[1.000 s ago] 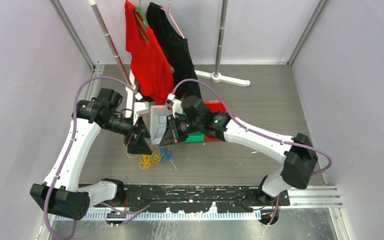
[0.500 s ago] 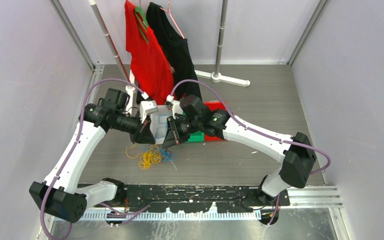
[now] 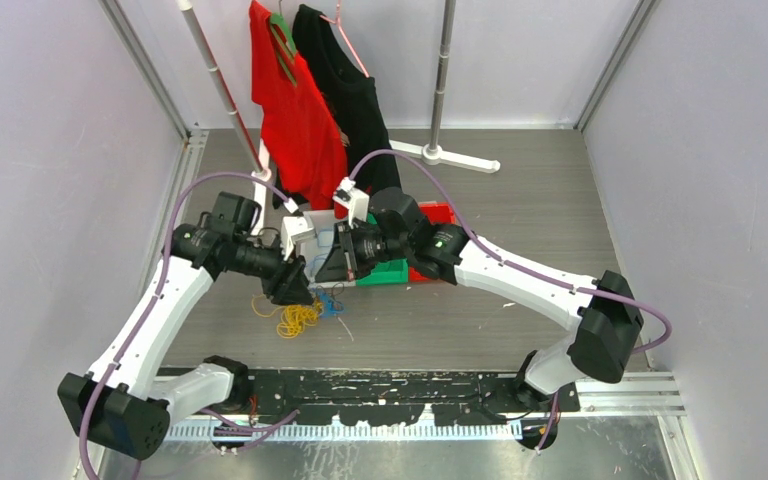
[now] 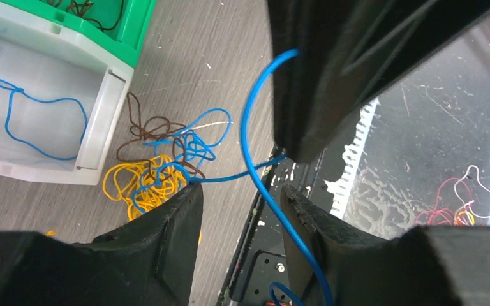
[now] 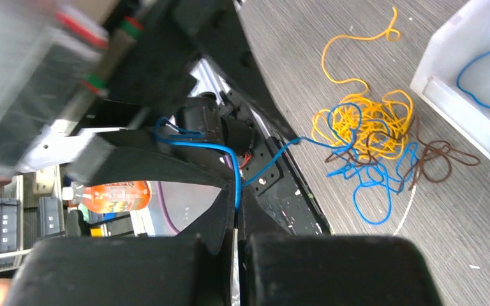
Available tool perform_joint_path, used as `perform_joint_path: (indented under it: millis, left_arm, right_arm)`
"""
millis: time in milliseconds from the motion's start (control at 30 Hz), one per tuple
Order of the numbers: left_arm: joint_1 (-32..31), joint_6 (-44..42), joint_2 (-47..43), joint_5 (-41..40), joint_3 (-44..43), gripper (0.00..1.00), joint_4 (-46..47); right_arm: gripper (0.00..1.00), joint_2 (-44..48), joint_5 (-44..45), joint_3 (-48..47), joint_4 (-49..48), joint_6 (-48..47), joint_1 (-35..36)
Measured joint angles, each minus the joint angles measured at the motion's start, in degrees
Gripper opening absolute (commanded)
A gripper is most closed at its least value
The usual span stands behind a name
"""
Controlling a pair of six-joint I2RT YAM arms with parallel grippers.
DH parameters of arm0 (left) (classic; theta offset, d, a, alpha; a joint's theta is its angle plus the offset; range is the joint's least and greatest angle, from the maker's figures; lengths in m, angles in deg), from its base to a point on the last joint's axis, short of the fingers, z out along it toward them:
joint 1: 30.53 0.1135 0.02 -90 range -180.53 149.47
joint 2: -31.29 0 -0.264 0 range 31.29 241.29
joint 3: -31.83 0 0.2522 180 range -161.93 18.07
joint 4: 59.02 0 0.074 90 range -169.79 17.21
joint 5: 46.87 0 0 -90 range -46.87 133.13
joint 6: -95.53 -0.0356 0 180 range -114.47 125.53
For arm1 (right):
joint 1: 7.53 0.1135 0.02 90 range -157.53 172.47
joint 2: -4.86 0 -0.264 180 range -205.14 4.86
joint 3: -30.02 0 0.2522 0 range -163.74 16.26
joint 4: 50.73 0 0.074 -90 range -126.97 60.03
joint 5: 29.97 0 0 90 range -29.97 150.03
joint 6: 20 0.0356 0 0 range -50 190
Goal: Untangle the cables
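Observation:
The cables (image 3: 298,317) lie as a small yellow, blue and brown bunch on the table in front of the bins; the bunch also shows in the left wrist view (image 4: 147,182) and the right wrist view (image 5: 367,131). My right gripper (image 5: 237,207) is shut on one blue cable (image 5: 198,145) that rises taut from the bunch. In the top view it (image 3: 328,265) hangs just above the bunch. My left gripper (image 4: 239,201) is open, right beside it (image 3: 297,285). The same blue cable (image 4: 247,134) runs through the gap between its fingers (image 4: 166,236).
A white bin (image 4: 99,124) holding a blue cable and a green bin (image 4: 137,29) with dark cables stand just behind the bunch. A red bin (image 3: 432,214) lies behind the right arm. A rack with a red shirt (image 3: 295,120) and a black shirt (image 3: 355,100) stands at the back.
My left gripper came down, close against the right gripper, and the blue cable now passes between its open fingers. The right gripper lifted slightly.

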Motion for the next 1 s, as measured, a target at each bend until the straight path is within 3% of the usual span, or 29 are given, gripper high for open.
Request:
perform_joint_path:
  millis: [233,500,567,633,733,1000]
  left_arm:
    - [-0.28,1.57,-1.05,0.0,2.89,0.47,7.48]
    - [-0.39,2.08,-5.49,1.11,4.31,0.18,12.2]
    - [-0.42,2.45,-6.38,1.62,5.44,0.15,13.05]
    - [-0.42,3.1,-7.34,1.73,6.8,0.16,13.92]
    - [-0.42,3.5,-9.11,1.68,8.79,0.4,15.58]
    - [-0.42,5.01,-13.99,1.57,10.73,0.43,20.28]
  right_arm:
    - [0.01,0.48,-1.79,0.0,-2.6,1.92,0.0]
    - [0.01,0.48,-4.0,0.0,-6.45,5.11,0.0]
    - [0.01,0.5,-4.24,0.0,-7.61,5.88,0.0]
    - [0.01,0.5,-4.59,0.07,-8.57,6.73,-0.02]
    - [0.01,0.5,-5.31,0.13,-9.6,7.85,0.0]
    - [0.01,1.03,-6.56,0.13,-10.95,9.42,0.0]
